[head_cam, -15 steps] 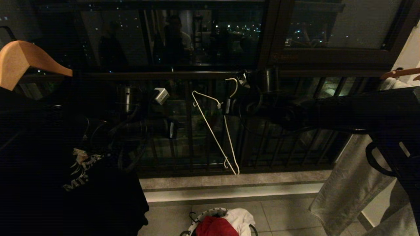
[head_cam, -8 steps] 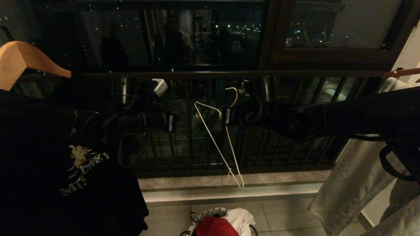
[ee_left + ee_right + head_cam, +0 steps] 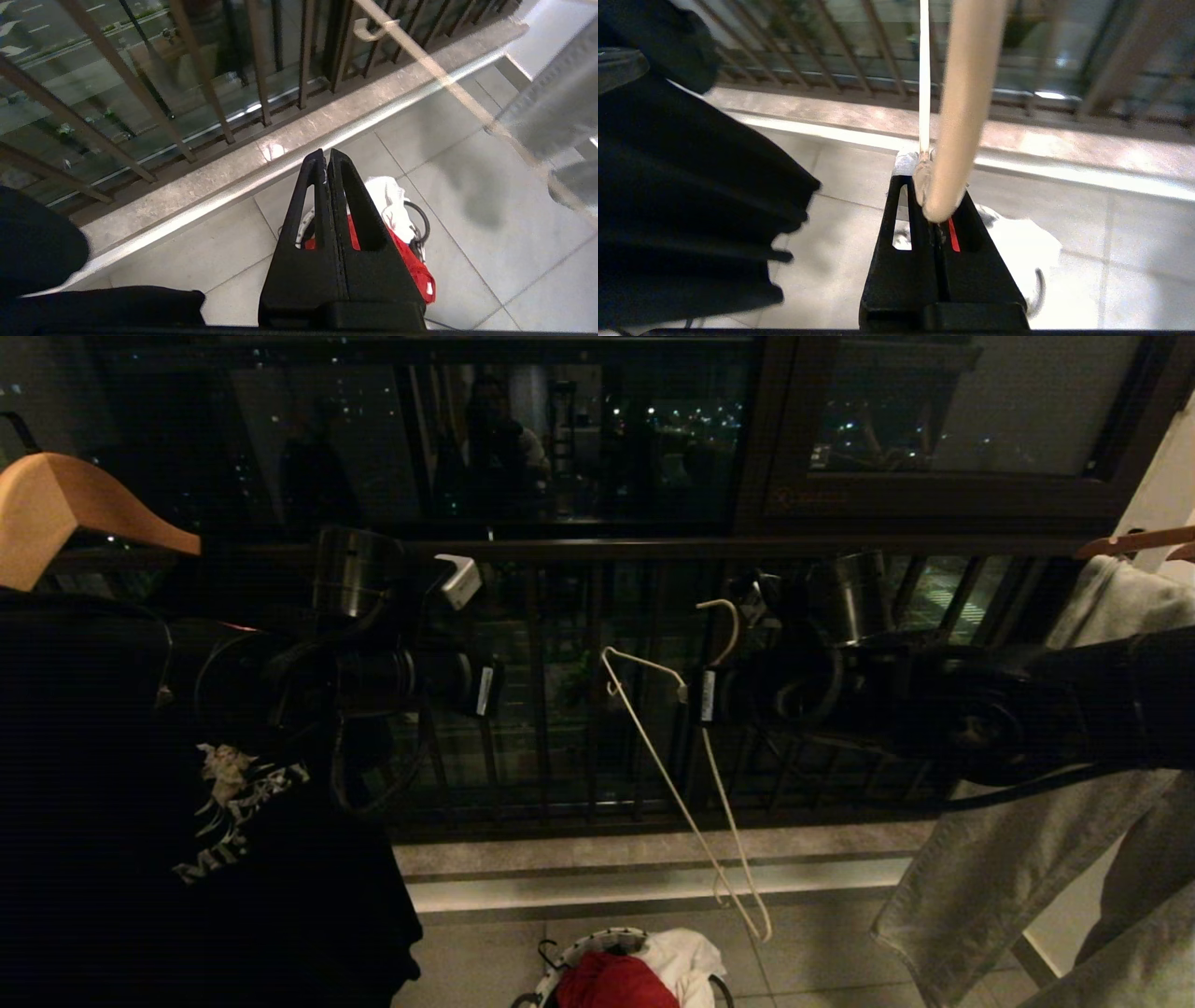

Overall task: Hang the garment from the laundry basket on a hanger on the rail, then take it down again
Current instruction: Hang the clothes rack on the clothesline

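Observation:
My right gripper (image 3: 695,695) is shut on the twisted neck of the thin white wire hanger (image 3: 686,803), which dangles tilted in front of the balcony bars, free of any support. In the right wrist view the right gripper (image 3: 930,186) pinches the hanger (image 3: 923,84) at its tips. The left gripper (image 3: 485,689) hovers to its left, shut and empty. Seen from the left wrist, the left gripper (image 3: 326,156) points down at the floor. The red garment (image 3: 611,982) lies in the laundry basket (image 3: 560,959) on the floor below; the garment (image 3: 413,263) also shows beyond the left fingers. The balcony rail is in view.
A black printed T-shirt (image 3: 187,821) on a tan wooden hanger (image 3: 75,504) fills the left. Grey trousers (image 3: 1008,859) hang at the right. A white cloth (image 3: 686,957) lies in the basket. Dark balcony bars (image 3: 541,728) and a stone ledge (image 3: 579,854) stand ahead.
My right gripper has carried the hanger to the right and lower, away from the left gripper. The left arm's wrist has lifted a little; its gripper stays in about the same place.

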Available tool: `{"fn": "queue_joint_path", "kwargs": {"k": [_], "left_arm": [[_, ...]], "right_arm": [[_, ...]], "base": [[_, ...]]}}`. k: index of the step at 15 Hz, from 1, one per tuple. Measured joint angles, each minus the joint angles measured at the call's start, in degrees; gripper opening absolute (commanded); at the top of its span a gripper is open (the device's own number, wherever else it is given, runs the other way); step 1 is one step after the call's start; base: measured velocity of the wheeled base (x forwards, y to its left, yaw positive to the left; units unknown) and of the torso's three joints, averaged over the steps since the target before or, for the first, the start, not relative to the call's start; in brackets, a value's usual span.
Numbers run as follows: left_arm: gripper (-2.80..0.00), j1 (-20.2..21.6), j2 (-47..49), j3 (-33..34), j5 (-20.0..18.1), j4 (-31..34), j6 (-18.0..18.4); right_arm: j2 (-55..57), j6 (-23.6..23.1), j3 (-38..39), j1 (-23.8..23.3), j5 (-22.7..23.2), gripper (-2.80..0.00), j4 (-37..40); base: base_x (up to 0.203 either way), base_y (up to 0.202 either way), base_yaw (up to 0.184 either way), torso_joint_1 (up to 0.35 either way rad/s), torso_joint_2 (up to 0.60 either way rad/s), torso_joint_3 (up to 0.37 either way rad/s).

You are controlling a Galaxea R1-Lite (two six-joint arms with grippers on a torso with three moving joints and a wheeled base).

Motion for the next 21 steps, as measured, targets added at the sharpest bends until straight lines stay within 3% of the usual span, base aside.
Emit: {"fn": "queue_joint_path", "kwargs": {"k": [7,11,13,21], "left_arm": [[-2.80,-2.6,-2.8,1.9,4.4,3.2,1.4],[-2.80,-2.9,-8.4,5.1,4.5,3.3,4.0],[-2.80,-2.9,-11.0,6.1,4.5,3.4,5.1],[-2.80,-2.3,-18.4,8.3,4.6,2.9,6.6]], "right_arm": [[-18.4,-0.3,13.2,0.5,-4.0,-2.80,0.6],[-26.0,-5.8,15.3,0.8,-6.2,-2.80,0.9],[-27.4,-9.8,14.6,0.8,-8.4,-2.80,0.5],[-26.5,-14.4,1.3,-1.7,-11.8,-2.80,2.5]], "base": [[0.000,0.000,0.000,0.000,0.00,0.000],[0.000,0.000,0.000,0.000,0.00,0.000],[0.000,0.000,0.000,0.000,0.00,0.000],[0.000,0.000,0.000,0.000,0.00,0.000]]}}
